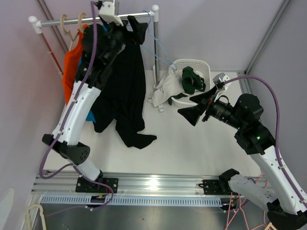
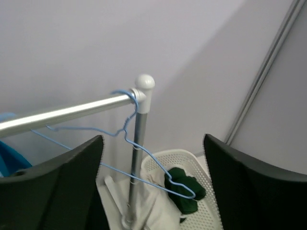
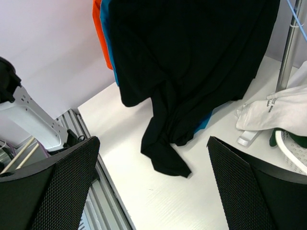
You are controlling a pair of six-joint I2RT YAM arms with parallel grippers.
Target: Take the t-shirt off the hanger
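A black t-shirt [image 1: 129, 91] hangs below the rack rail [image 1: 72, 20], its tail lying on the table; it also shows in the upper middle of the right wrist view [image 3: 192, 62]. What holds its top is hidden beside my left gripper [image 1: 136, 28]. That gripper is up at the rail, open, with nothing between its fingers in the left wrist view [image 2: 153, 191]. A bare blue wire hanger [image 2: 135, 99] hooks on the rail by the end post and shows in the top view [image 1: 163, 57]. My right gripper [image 1: 196, 106] is open and empty above the table, facing the shirt [image 3: 153, 191].
An orange shirt [image 1: 72, 62] and a blue shirt [image 1: 98, 122] hang behind the black one. A white basket [image 1: 206, 67] at the back right holds a green cloth [image 1: 192, 79]; a white cloth [image 1: 165, 88] spills over its side. The rack post [image 2: 136, 158] stands beside it.
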